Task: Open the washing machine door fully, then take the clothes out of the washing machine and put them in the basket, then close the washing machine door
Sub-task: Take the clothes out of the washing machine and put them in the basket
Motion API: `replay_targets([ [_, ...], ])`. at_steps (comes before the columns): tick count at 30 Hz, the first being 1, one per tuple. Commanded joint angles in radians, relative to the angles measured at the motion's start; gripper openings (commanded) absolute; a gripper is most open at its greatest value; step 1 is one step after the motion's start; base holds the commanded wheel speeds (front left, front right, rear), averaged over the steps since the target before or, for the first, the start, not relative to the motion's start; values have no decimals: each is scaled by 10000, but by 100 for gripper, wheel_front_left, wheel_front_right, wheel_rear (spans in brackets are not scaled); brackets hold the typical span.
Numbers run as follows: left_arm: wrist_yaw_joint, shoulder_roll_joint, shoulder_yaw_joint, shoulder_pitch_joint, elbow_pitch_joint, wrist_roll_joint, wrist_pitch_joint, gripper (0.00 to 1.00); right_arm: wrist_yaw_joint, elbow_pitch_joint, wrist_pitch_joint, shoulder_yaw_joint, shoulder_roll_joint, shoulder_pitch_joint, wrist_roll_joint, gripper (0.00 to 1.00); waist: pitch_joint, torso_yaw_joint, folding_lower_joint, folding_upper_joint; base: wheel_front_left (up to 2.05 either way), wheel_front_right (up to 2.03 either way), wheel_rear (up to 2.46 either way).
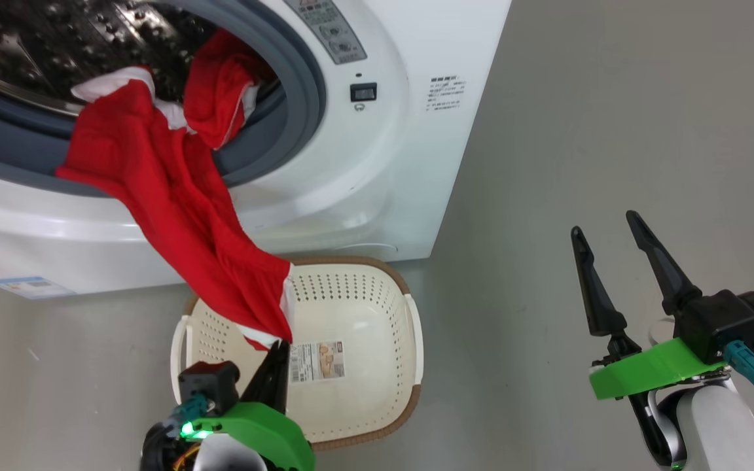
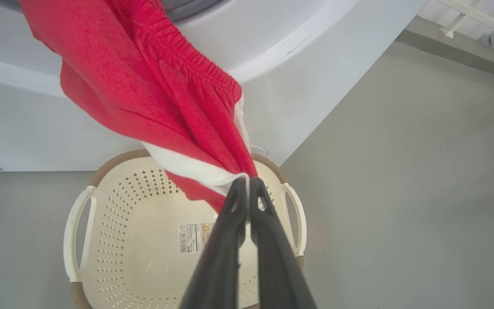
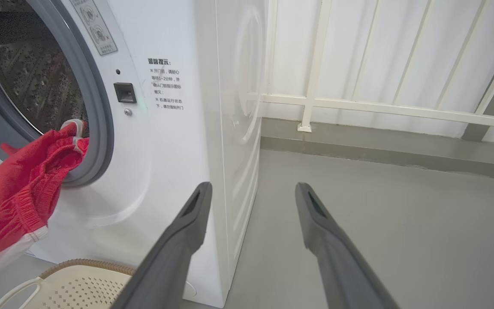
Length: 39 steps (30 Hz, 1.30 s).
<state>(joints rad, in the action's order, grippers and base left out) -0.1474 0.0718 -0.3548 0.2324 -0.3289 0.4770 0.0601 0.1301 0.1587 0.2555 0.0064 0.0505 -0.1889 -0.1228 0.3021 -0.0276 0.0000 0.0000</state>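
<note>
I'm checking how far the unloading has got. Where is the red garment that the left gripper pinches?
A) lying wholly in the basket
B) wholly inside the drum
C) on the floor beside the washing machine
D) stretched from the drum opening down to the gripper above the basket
D: the red garment trails out of the washing machine opening down to the shut left gripper, which pinches its white-trimmed edge above the basket.
</note>
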Motion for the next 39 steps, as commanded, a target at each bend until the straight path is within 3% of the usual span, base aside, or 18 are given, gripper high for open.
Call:
replay_targets([
  [1, 86, -2, 175, 306, -132, 111, 148, 0, 6, -292, 63, 217, -3, -255, -10, 100, 181, -27, 0, 0, 0, 0, 0],
  [13, 332, -205, -502, 2068, -3827, 632, 947, 0, 6, -364, 63, 326, -3, -712, 0, 100, 1217, -186, 0, 0, 0, 0, 0],
  [21, 372, -213, -1403, 3046, -5922, 1955, 1007, 0, 6, -345, 63, 404, -3, -1040, 15, 100, 1867, -421, 0, 0, 0, 0, 0],
  [31, 484, -215, -2391, 3776, -7282, 3013, 1348, 0, 6, -380, 63, 483, -3, -1291, -17, 100, 2348, -615, 0, 0, 0, 0, 0],
  [32, 493, -215, -2452, 3842, -7386, 3095, 1402, 9, 6, -379, 63, 483, -3, -1310, -20, 100, 2380, -626, 0, 0, 0, 0, 0],
  [33, 490, -215, -2510, 3906, -7482, 3172, 1457, 26, 6, -380, 63, 486, -3, -1329, -22, 100, 2410, -640, 0, 0, 0, 0, 0],
  [34, 473, -215, -2575, 3971, -7569, 3227, 1516, 36, 6, -381, 63, 487, -3, -1345, -24, 100, 2436, -654, 0, 0, 0, 0, 0],
  [37, 476, -215, -2744, 4147, -7756, 3386, 1684, 50, 6, -380, 63, 487, -3, -1374, -42, 100, 2497, -685, 0, 0, 0, 0, 0],
  [38, 476, -215, -2774, 4208, -7798, 3439, 1740, 96, 6, -375, 63, 482, -3, -1383, -50, 100, 2512, -690, 0, 0, 0, 0, 0],
  [39, 476, -215, -2805, 4265, -7842, 3495, 1782, 100, 6, -367, 63, 476, -3, -1390, -57, 100, 2524, -693, 0, 0, 0, 0, 0],
])
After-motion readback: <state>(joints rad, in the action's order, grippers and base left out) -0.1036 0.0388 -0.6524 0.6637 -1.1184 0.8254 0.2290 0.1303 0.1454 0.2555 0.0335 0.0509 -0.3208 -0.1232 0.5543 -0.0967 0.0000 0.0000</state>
